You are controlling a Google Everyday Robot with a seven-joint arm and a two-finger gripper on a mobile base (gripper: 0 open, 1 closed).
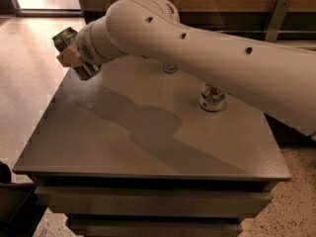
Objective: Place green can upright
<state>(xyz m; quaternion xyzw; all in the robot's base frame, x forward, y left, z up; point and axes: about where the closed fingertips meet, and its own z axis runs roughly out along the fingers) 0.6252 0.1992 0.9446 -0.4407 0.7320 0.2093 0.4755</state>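
Note:
The green can [85,71] is dark and shiny, with one end [64,35] showing at the upper left. It is held tilted in the air above the far left corner of the grey table [148,147]. My gripper [70,57] is shut on the green can around its middle, with a tan finger [68,58] across it. The big white arm [197,48] reaches in from the right and spans the back of the table.
A white can with green and red print [212,99] stands at the right of the table, its top hidden by the arm. Only the base of a slim can [170,68] shows at the back. A wooden wall runs behind; the floor lies to the left.

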